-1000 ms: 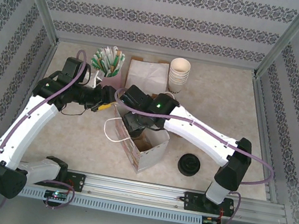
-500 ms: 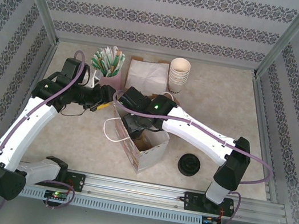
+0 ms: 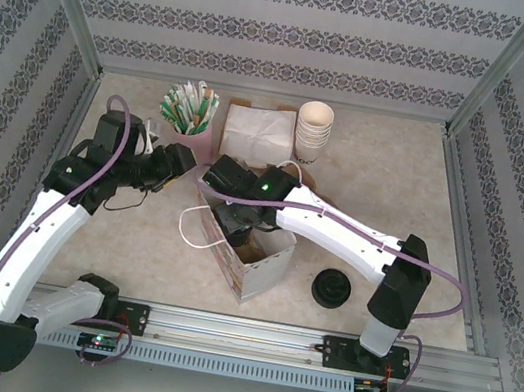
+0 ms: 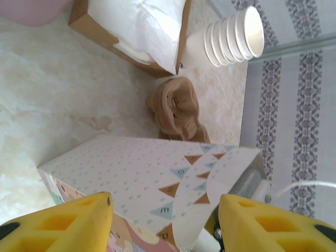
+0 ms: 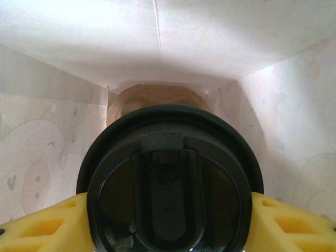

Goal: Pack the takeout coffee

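Right wrist view looks straight down into the bag. The coffee stands upright between the bag's white walls with its black lid up. The right claw is clenched on it, a yellow finger against each side of the lid. From above, that arm comes in from the right and dips into the bag's open mouth, near the middle of the bench. The left claw hangs just left of the bag, released. Its fingers are apart with the bag's patterned side showing between them, and it holds nothing. At the far side stand a cup stack, a napkin box and a pink pot of sachets. A loose lid lies to the bag's right.
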